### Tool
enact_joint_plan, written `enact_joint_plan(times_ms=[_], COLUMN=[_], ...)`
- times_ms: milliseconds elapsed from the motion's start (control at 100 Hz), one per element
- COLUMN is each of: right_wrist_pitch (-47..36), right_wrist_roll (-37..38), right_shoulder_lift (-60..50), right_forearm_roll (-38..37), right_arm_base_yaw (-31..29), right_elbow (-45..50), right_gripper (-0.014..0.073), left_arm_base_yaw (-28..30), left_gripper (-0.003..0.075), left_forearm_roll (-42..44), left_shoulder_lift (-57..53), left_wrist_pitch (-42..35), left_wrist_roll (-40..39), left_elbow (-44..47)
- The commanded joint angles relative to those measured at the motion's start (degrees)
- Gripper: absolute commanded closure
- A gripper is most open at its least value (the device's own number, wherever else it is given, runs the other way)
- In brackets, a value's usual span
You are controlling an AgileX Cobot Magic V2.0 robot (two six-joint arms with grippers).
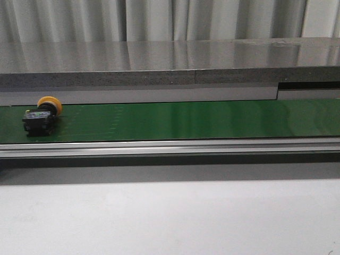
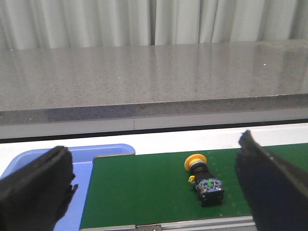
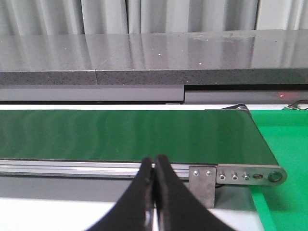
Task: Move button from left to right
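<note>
I see button, round yellow cap, blocky black body, on smooth green belt | left gripper jaws wide | right gripper jaws closed, empty

Front view is taken low, facing forward across the green belt widthwise. Both wrist views are closer, level with the belt, aimed at the grey counter. The belt is shared by all three.

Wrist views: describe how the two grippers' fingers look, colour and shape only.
The left gripper has broad, blocky black fingers with a rough matte surface. The right gripper has smooth black fingers that taper to narrow rounded tips. No cables or markings show.
</note>
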Motion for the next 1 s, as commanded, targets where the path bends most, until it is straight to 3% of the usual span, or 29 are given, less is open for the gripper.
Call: enact_joint_plan(times_ms=[0, 400, 490, 660, 920, 990], right_wrist_pitch=[-5.0, -5.0, -5.0, -5.0, -5.0, -5.0], right_wrist_roll=[-0.1, -0.1, -0.1, -0.1, -0.1, -0.1], right_shoulder_lift=[-1.2, -1.2, -1.2, -1.2, -1.2, -1.2], right_forearm_roll=[-0.5, -0.5, -0.5, -0.5, -0.5, -0.5], right_arm_base_yaw=[0.2, 0.2, 0.2, 0.2, 0.2, 0.2], right_elbow=[-0.9, -0.9, -0.9, -0.9, -0.9, -0.9], right_gripper=[0.0662, 0.0662, 0.0662, 0.0662, 0.0662, 0.0662], left_arm_base_yaw=[-0.6, -0.6, -0.6, -0.6, -0.6, -0.6], left_gripper=[0.0061, 0.0062, 0.0092, 0.0290, 0.0736, 0.0740], left_forearm_roll=[-0.1, -0.2, -0.2, -0.2, -0.2, -0.1], left_shoulder_lift=[-1.3, -1.6, -1.6, -1.6, -1.6, -1.6], left_wrist_pitch=[-5.5, -5.4, -5.4, -5.5, -5.5, -5.5], left_wrist_roll=[-0.1, -0.1, -0.1, -0.1, -0.1, -0.1], left_elbow=[0.4, 1.4, 1.4, 1.4, 1.4, 1.4])
